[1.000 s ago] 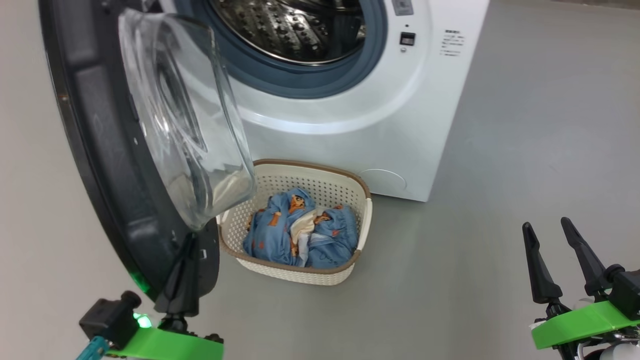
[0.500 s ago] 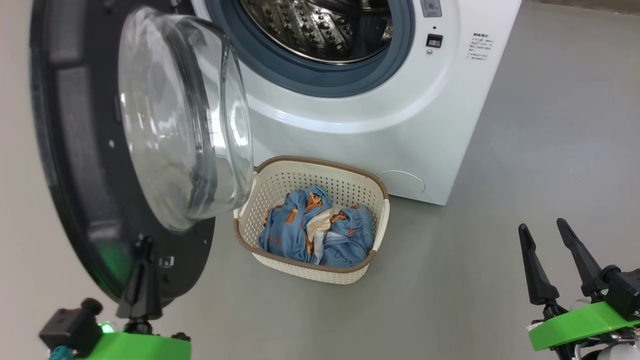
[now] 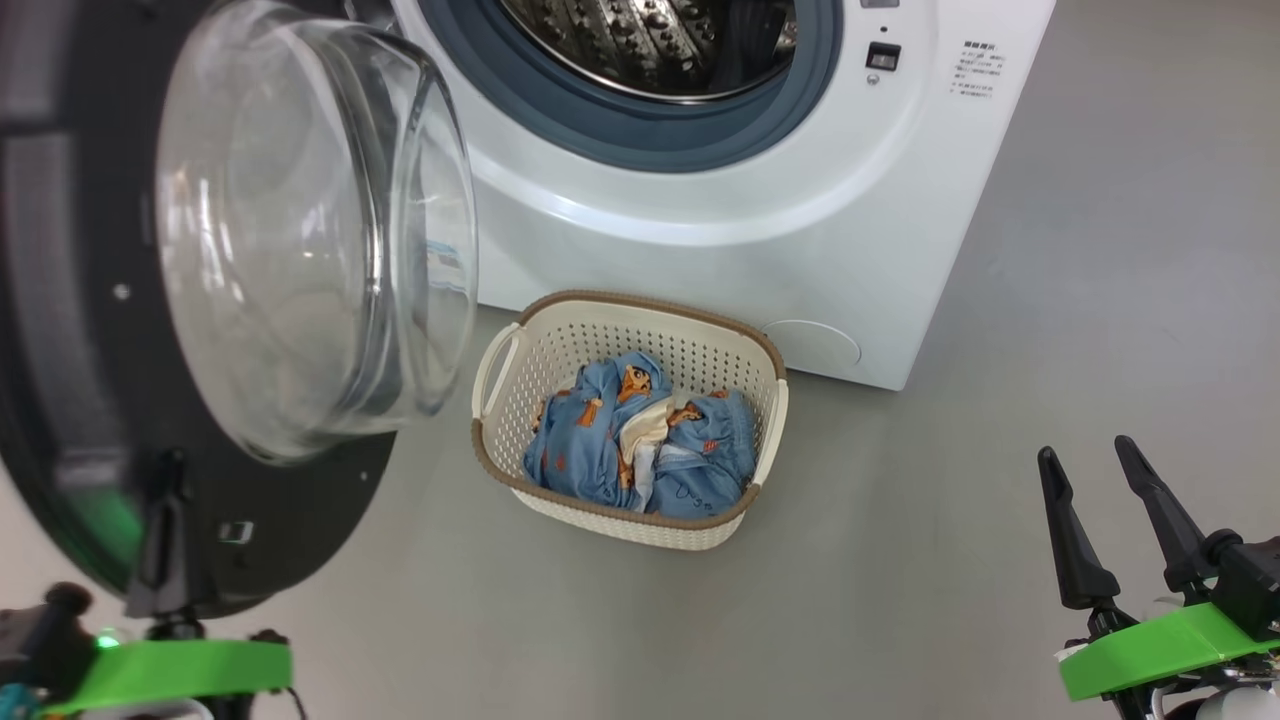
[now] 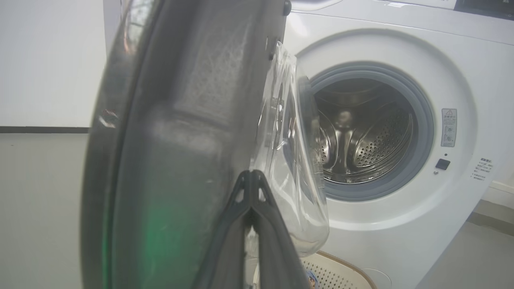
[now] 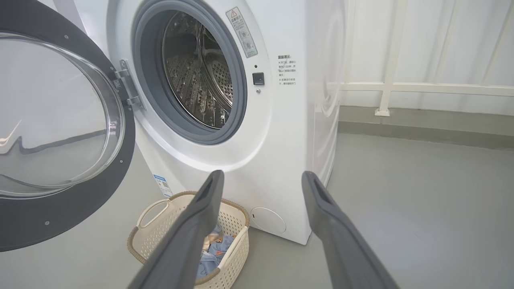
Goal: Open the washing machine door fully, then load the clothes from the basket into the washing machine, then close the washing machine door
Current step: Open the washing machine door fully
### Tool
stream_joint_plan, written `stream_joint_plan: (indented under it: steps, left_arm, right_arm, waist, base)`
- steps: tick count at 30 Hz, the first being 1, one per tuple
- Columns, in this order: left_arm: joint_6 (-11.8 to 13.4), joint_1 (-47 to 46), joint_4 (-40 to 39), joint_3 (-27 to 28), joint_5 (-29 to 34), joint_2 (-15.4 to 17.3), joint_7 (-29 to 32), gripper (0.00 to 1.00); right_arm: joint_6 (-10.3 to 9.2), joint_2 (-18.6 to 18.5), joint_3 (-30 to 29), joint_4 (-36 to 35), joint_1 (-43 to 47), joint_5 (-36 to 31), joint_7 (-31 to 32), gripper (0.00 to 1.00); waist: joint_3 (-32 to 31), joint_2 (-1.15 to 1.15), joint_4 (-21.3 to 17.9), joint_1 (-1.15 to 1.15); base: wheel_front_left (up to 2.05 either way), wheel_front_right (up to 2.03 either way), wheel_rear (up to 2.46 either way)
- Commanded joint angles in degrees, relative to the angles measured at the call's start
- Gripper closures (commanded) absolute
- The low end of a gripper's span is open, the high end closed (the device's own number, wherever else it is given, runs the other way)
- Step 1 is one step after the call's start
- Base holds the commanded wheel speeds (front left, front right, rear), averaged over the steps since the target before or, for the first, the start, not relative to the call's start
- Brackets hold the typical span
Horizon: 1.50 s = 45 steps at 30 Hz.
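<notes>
The washing machine door (image 3: pixel 280 250) stands swung wide open at the left of the head view, hung on a metal hinge (image 5: pixel 128 88) at the left side of the opening, its clear glass bowl bulging toward the robot inside the black ring. Just beside it, the washing machine (image 3: pixel 700 230) shows its bare steel drum (image 3: pixel 650 40) ringed by the grey-blue seal (image 3: pixel 640 140). The basket (image 3: pixel 630 300) sits on the grey floor (image 3: pixel 1000 350) right in front of the machine, below the opening and near the door's lower edge, with the clothes (image 3: pixel 640 440) bundled inside it: blue printed fabric with a fold of cream cloth in the middle.

The left jaws are clenched, the two fingers (image 4: pixel 233 224) pressed together with nothing between them, their tip lying over the lower part of the door's inner face; whether it touches I cannot tell. The right jaws are released and hold nothing, fingers (image 3: pixel 1070 540) spread apart at the lower right, well apart from the basket and pointing toward the machine
</notes>
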Motion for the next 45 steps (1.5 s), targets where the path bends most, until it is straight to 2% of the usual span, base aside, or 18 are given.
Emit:
stream_joint_plan:
  steps: [1,13,27,45]
  left_arm:
    - [0.33,-2.62,-0.77,3.44,0.43,2.57,-0.36,1.00]
    - [0.54,-8.13,3.90,10.52,1.76,5.08,-0.36,1.00]
    - [0.84,-15.56,13.51,19.16,4.88,8.99,-0.36,1.00]
    - [1.93,-23.09,23.17,27.04,9.99,14.52,-0.36,1.00]
  right_arm:
    - [0.25,-1.24,1.16,-1.51,-1.76,-0.57,-0.70,0.00]
    - [0.25,-2.04,1.58,-1.58,-3.58,-0.79,-0.70,0.00]
    - [0.25,-3.37,2.19,-1.58,-6.21,-1.02,-0.70,0.00]
    - [0.25,-5.06,3.64,-1.24,-9.01,-1.07,-0.70,0.00]
  waist:
    - [0.52,0.00,0.04,0.00]
    - [4.01,0.00,0.03,0.00]
    - [8.45,0.00,0.12,0.00]
    - [12.31,0.00,-0.02,0.00]
  base:
    - [0.00,0.00,0.00]
    - [0.00,0.00,0.00]
    - [0.00,0.00,0.00]
    - [0.00,0.00,0.00]
